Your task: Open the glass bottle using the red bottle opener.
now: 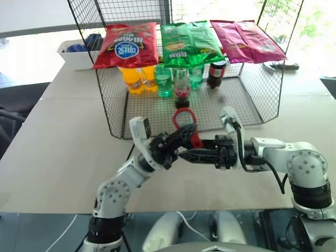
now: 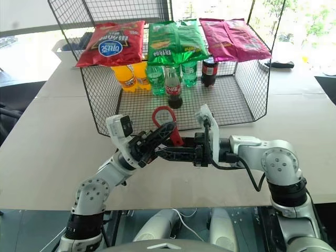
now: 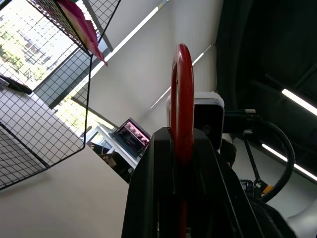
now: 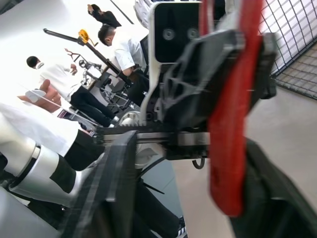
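The glass bottle (image 1: 182, 90) of dark cola with a red label stands upright at the open front of the wire cage. My left gripper (image 1: 185, 135) is shut on the red bottle opener (image 1: 185, 118) and holds it above the table with its ring upward. From the right, my right gripper (image 1: 191, 152) points level at the opener's lower handle. In the right wrist view the red bottle opener (image 4: 230, 124) hangs between that gripper's fingers (image 4: 116, 188). It lies against one finger, with a wide gap to the other. In the left wrist view the opener (image 3: 182, 99) rises edge-on from the shut fingers (image 3: 158, 178).
A black wire cage (image 1: 113, 100) holds orange bottles (image 1: 135, 79), green bottles (image 1: 164, 80) and a dark red-capped plastic bottle (image 1: 216, 73), with snack bags (image 1: 127, 44) on top. A white bin (image 1: 73, 55) sits back left. People (image 4: 59, 79) stand beyond the table.
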